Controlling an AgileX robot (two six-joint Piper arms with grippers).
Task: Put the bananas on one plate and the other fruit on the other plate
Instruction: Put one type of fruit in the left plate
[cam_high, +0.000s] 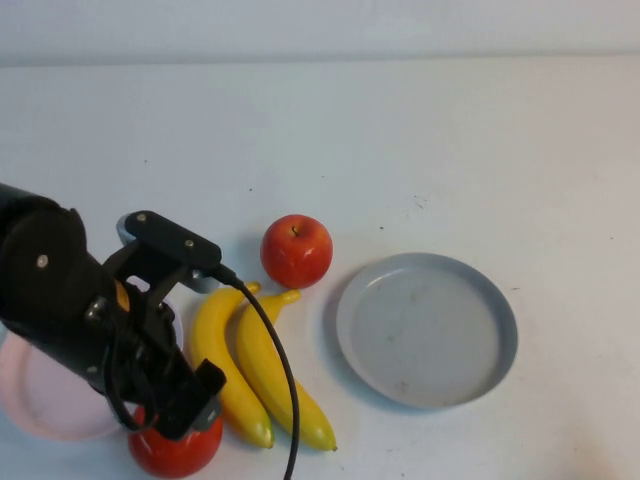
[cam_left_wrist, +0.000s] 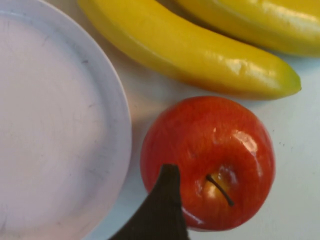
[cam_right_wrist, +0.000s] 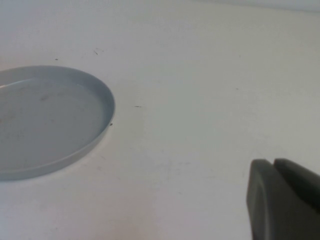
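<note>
The step in hand looks like the pick-up of the near apple (cam_high: 172, 452), one of the two pieces of other fruit, for the pale pink plate (cam_high: 40, 412). The left end effector (cam_high: 188, 400) hangs directly over that apple, just beside the pink plate's rim; in the left wrist view one dark fingertip (cam_left_wrist: 161, 210) crosses the apple's (cam_left_wrist: 210, 160) front, but the other is out of frame, so I cannot tell how far the fingers are spread or whether anything is gripped. By my reading, the next move calls for the fingers to settle on either side of the apple, close, then make a short carry sideways onto the pink plate (cam_left_wrist: 60, 125). The apple is round, glossy red with yellow flecks and a thin dark stem in its dimple; smooth enough that an off-centre pinch could roll it. The second apple (cam_high: 296, 250) sits further from the pink plate, beyond the tips of the two bananas (cam_high: 255, 365), which lie side by side on the desk (cam_high: 400, 130) between the pink plate and the grey-blue plate (cam_high: 427, 328); they are yellow, curved and shiny. Both plates hold nothing. The right end effector (cam_right_wrist: 285, 200) is parked low over bare desk beyond the grey-blue plate (cam_right_wrist: 45, 120), its fingers pressed together on nothing.
</note>
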